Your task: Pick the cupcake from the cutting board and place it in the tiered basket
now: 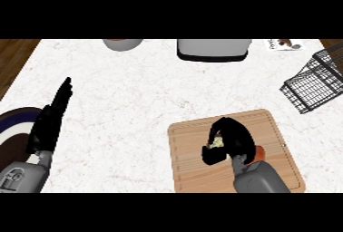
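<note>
A wooden cutting board (pixel 194 154) lies on the white counter at the lower right. My right hand (pixel 231 138) is over its middle, fingers and thumb curled round the cupcake (pixel 216 144), of which only a pale yellowish bit shows between them. The black wire tiered basket (pixel 315 81) stands at the right edge, beyond the board. My left hand (pixel 50 122) rests at the left side of the counter, fingers straight and pointing away, holding nothing.
A grey toaster-like appliance (pixel 213 49) sits at the far edge, with a bowl (pixel 122 43) to its left. A dark round plate (pixel 13 131) shows at the left edge. A small card (pixel 285 45) lies at the back right.
</note>
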